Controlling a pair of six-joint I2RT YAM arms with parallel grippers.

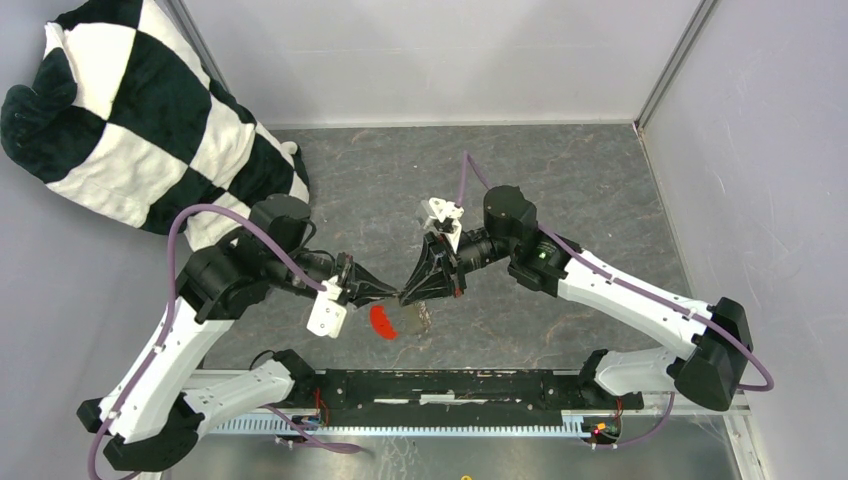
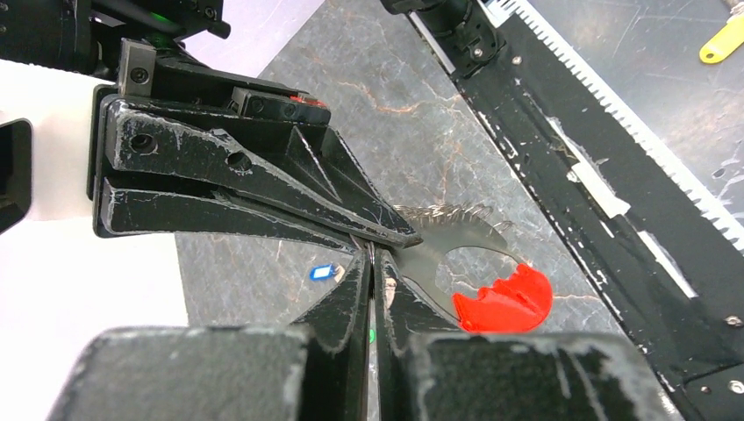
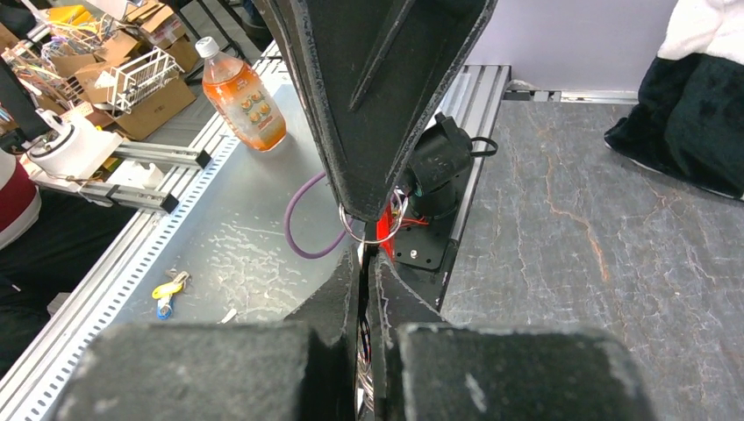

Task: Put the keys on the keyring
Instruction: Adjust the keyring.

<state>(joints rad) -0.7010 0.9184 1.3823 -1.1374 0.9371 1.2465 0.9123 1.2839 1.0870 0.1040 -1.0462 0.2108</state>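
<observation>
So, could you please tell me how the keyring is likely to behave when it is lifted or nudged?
The keyring would probably swing rather than stay stiff, since its red tag hangs off thin metal. It looks light, being small and thin. The bare metal may slip in a pinch.

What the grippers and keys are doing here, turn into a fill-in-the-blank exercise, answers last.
1. The left gripper and right gripper meet tip to tip, both with jaws ___.
2. The keyring's tag is ___.
3. The key lying alone on the table has a ___ head.
4. The bottle in the right wrist view holds ___ liquid.
Missing words: shut; red; blue; orange.
</observation>
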